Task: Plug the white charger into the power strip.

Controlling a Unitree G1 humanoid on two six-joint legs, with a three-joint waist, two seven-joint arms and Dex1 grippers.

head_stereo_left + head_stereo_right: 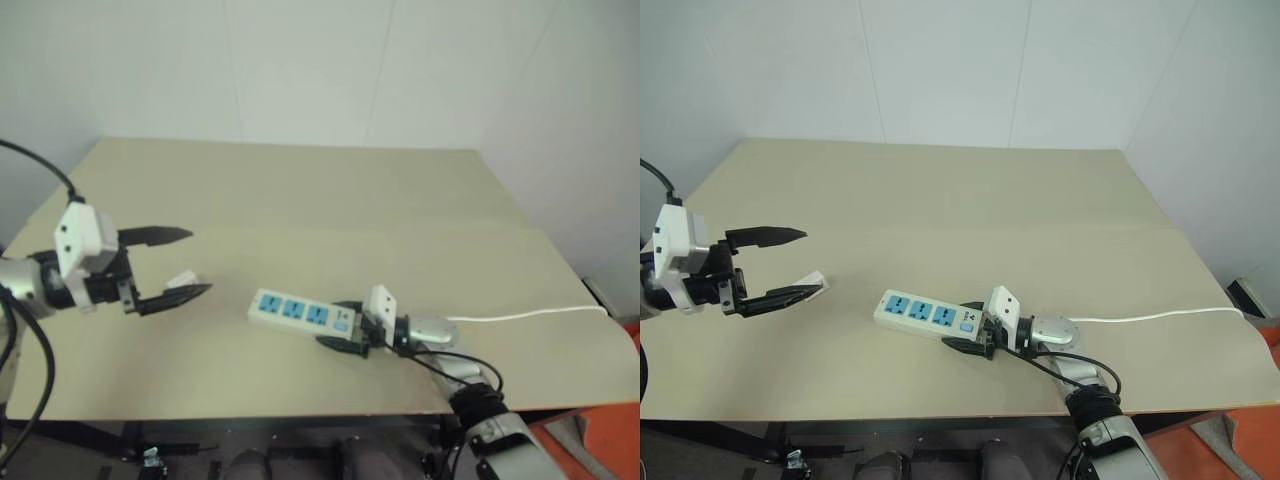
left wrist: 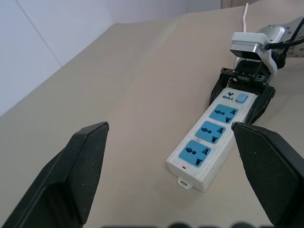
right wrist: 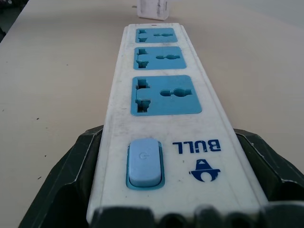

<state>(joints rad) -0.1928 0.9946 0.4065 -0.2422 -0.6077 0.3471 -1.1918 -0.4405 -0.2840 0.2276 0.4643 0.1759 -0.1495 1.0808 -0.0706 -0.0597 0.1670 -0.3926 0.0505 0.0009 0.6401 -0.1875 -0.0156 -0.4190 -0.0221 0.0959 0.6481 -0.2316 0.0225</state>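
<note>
- Beige, matte table (image 1: pixel 330 200) fills the centre of the head views, and on it, we see the power strip (image 1: pixel 302 312) lying flat at lower centre, its long axis running from left to lower right.
- Three blue socket faces sit in a row along the strip's top; the blue switch (image 3: pixel 144 162) lies at the end nearest the right claw, beside the printed brand mark.
- The right claw (image 1: pixel 352 334) enters from the lower right of the frame. We see one black finger on each long side of the strip's switch end; in the right wrist view both fingers lie against the strip's sides, so we read it as closed on the strip.
- A thin white cord (image 1: pixel 530 315) runs across the table from behind the right claw toward the right edge of the frame.
- The left claw (image 1: pixel 172 265) sits at the left of the frame, above the table, its two black fingers spread wide apart with nothing between them.
- The white charger (image 1: pixel 182 279) lies on the table at left, partly hidden behind the lower finger of the left claw; in the right wrist view it appears past the far end of the strip (image 3: pixel 152 9), apart from it.
- We cannot tell whether that lower finger touches the charger.
</note>
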